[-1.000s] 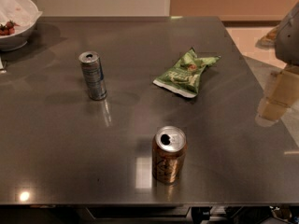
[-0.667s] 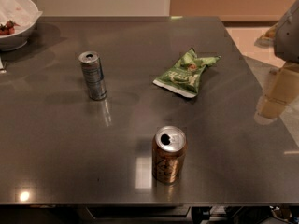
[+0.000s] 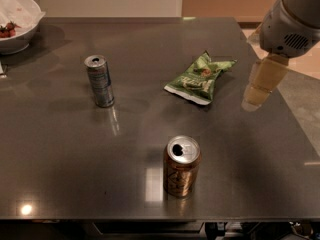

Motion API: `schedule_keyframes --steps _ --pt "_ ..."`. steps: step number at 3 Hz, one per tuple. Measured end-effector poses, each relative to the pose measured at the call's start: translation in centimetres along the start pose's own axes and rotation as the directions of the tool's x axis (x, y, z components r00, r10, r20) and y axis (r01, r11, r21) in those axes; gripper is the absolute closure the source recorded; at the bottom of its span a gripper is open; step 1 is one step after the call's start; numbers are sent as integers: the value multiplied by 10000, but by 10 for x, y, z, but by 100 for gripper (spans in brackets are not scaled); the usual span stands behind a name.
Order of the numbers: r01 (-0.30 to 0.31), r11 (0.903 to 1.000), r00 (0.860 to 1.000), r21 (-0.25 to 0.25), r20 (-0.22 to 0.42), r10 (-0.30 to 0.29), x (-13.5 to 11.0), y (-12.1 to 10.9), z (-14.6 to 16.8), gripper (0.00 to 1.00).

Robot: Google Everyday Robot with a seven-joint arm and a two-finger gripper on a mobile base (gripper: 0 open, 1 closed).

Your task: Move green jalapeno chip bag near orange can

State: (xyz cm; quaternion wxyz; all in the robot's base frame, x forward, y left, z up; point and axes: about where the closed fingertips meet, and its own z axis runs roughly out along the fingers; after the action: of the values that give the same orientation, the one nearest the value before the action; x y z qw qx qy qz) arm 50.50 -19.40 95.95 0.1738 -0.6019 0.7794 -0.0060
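Table [image 3: 60,174]: dark grey, smooth and glossy, with light glints. Its right side is cut off.

Arm [image 3: 295,19]: white rounded housing with a vent grille, up and right of the green chip bag, mostly out of frame.

Bowl [image 3: 17,34]: white, far left of the bag and partly cut off. There are red bits inside; can't tell what they are.

Green chip bag [image 3: 199,79]: crinkled, lying flat mid-table, white edge on the nearer side.

Orange can [image 3: 181,166]: stout, upright, silver top. It stands nearer than the bag and well apart from it.

Silver-blue can [image 3: 99,80]: slim, upright, left of the bag.

Gripper [image 3: 254,98]: pale yellowish and blurred, pointing down just right of the bag, apart from it. Open.
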Motion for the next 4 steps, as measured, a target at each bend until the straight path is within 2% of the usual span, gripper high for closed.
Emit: schedule_keyframes --steps 2,4 --pt "433 9986 9979 -289 485 -418 -27 -51 67 0" --pt "844 9943 9939 -650 770 -794 -40 -93 127 0"
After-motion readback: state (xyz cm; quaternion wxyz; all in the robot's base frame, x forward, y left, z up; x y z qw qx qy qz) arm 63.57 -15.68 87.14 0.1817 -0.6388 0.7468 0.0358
